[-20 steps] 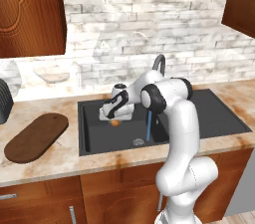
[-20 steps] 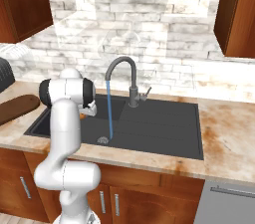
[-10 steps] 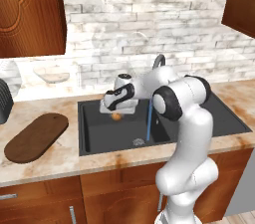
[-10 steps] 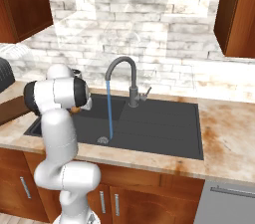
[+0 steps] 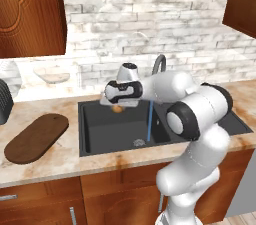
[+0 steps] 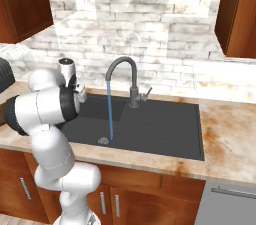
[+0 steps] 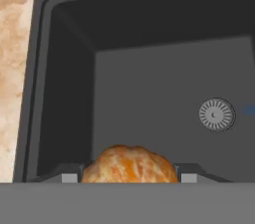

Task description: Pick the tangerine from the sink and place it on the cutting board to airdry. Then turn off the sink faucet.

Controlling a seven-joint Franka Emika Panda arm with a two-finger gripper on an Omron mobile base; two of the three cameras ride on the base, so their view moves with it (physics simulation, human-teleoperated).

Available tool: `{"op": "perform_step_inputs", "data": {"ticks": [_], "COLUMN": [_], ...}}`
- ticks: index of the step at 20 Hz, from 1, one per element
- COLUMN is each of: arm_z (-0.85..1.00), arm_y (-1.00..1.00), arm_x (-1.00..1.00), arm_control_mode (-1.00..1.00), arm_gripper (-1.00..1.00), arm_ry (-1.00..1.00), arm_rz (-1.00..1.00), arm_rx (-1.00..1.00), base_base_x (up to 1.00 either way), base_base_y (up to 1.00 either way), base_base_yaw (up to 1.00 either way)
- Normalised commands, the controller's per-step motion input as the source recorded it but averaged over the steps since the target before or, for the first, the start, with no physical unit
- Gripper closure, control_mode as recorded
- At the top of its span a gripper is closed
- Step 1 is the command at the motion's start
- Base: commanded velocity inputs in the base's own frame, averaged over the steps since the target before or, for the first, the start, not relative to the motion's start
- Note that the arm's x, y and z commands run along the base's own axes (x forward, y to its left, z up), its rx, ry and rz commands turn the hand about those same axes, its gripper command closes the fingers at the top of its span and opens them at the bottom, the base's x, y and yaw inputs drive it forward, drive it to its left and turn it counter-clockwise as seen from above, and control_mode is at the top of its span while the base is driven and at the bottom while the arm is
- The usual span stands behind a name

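Gripper (image 7: 129, 178) clamped on the tangerine (image 7: 128, 165); in the hand view the fruit sits between the two finger tips (image 7: 69, 177), its lower half hidden by the grey gripper body. In the left base view the tangerine (image 5: 118, 109) is just a small orange patch under the gripper (image 5: 116, 105), held up over the back left part of the sink (image 5: 100, 136), clear of the basin floor. In the right base view the arm's own elbow hides the fruit and the fingers. Sink faucet (image 6: 125, 80) has a blue water stream falling to the drain (image 6: 103, 140); its lever is small and the angle hard to read. Cutting board (image 5: 36, 137) lies bare on the counter (image 5: 60, 161) left of the sink. Pale shape on the wall is a faint reflection of the cutting board. No labels or writing legible anywhere.
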Motion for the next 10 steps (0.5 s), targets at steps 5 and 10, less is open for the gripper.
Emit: {"op": "perform_step_inputs", "data": {"ticks": [5,10], "arm_z": [0.67,0.72], "arm_y": [0.12,0.08], "arm_x": [-0.39,-0.36], "arm_control_mode": [-1.0,-1.0], "arm_gripper": [1.0,1.0], "arm_ry": [-0.13,-0.04], "arm_rz": [0.0,0.01], "arm_rx": [0.0,0.02], "base_base_x": [0.0,0.0], "base_base_y": [0.0,0.0], "base_base_yaw": [0.0,0.0]}}
